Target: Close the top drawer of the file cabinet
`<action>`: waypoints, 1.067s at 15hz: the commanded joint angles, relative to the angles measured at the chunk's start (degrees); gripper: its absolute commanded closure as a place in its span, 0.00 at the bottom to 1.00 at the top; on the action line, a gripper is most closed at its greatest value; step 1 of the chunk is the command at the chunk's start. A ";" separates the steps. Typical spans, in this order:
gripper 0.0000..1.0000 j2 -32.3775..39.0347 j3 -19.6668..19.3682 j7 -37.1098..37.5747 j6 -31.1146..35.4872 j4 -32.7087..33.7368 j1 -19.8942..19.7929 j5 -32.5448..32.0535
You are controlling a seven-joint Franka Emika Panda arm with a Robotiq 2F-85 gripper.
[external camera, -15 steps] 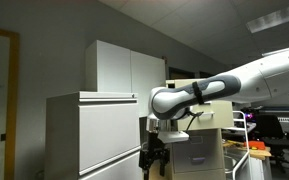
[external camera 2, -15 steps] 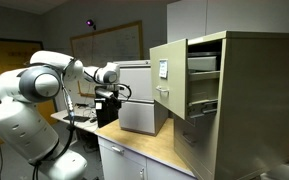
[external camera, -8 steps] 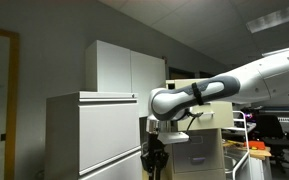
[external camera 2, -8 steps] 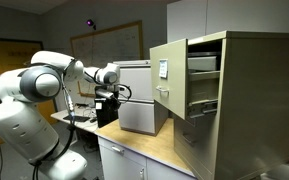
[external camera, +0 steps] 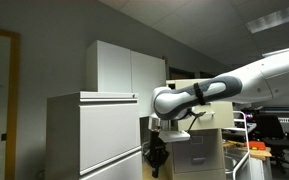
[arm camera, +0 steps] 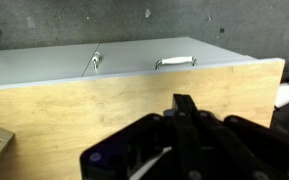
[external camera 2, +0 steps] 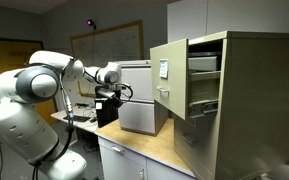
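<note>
The file cabinet (external camera 2: pixel 254 95) stands at the right in an exterior view, and its top drawer (external camera 2: pixel 168 71) is pulled far out to the left, so the grey-beige front faces the robot. My gripper (external camera 2: pixel 106 104) hangs well left of that drawer front, above the wooden counter, and touches nothing. In an exterior view the gripper (external camera: pixel 156 157) points down in front of the beige file cabinet (external camera: pixel 206 150). In the wrist view its dark fingers (arm camera: pixel 185 104) are pressed together with nothing between them. The gripper is shut and empty.
A small grey cabinet (external camera 2: pixel 139 100) with metal handles (arm camera: pixel 174 62) sits beneath the wooden counter (arm camera: pixel 74 115) top under and beyond my gripper. A wide white lateral cabinet (external camera: pixel 94 135) and a tall white cupboard (external camera: pixel 124 68) stand nearby. A white wire cart (external camera: pixel 256 150) is at the far right.
The jaws have gone from wide open to fully shut on nothing. The arm has barely moved and the top drawer stands out as before.
</note>
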 commanded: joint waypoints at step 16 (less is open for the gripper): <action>1.00 -9.89 -7.48 7.89 11.19 -1.09 -12.94 -0.76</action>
